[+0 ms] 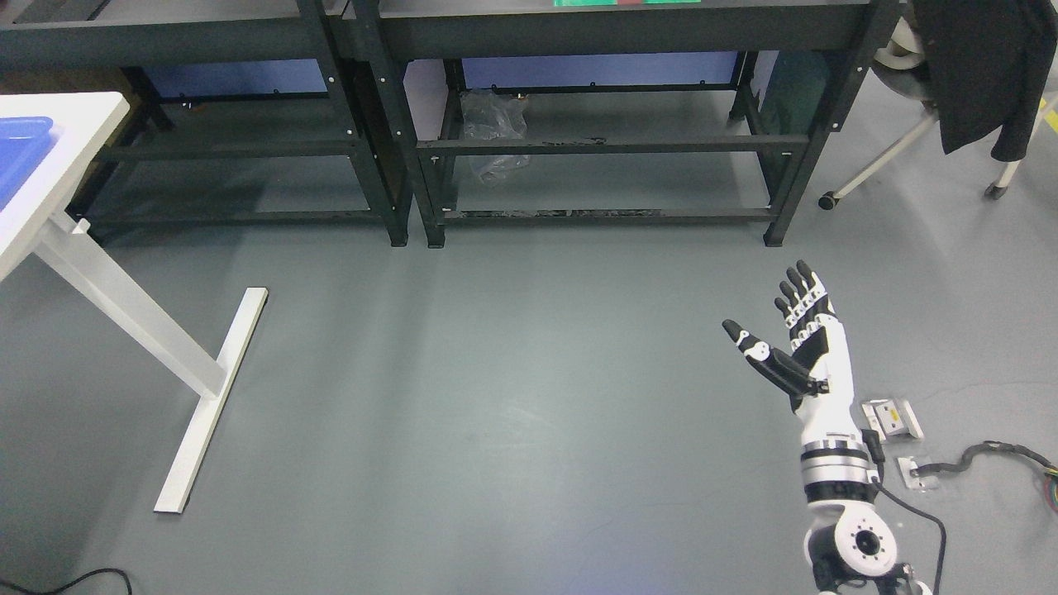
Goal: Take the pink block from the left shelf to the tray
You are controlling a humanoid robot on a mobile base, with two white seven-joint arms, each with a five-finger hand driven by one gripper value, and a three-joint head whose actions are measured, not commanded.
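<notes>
Biggest thing in shot is the grey floor (496,397), takes up most of the pic. Then two black shelves along the far side: left shelf (207,149) and right shelf (612,149). Only the lower rungs show, tops are cut off by the frame. White desk (74,157) pokes in from the far left w/ a blue tray (21,145) on it, that's prob the drop spot.

Right hand (785,347) is out over the floor near right, palm inward-ish, fingers (806,302) straight and spread, thumb apart, holding nothing. Left hand not in view at all.

Pink block: can't see it anywhere tbh. Not on the visible rungs of the left shelf, so I'd guess it's on a level above the frame, but can't tell.

Handling, just a guess since it's not visible: a block is likely light, stiff, not fragile, maybe a bit slick if plastic. I'd pinch it across two opposite flat faces, thumb vs fingers, around mid-height.

Small stuff: crumpled clear plastic bag (493,132) under the right shelf, metal brackets (893,417) and a cable (1000,454) near right.
</notes>
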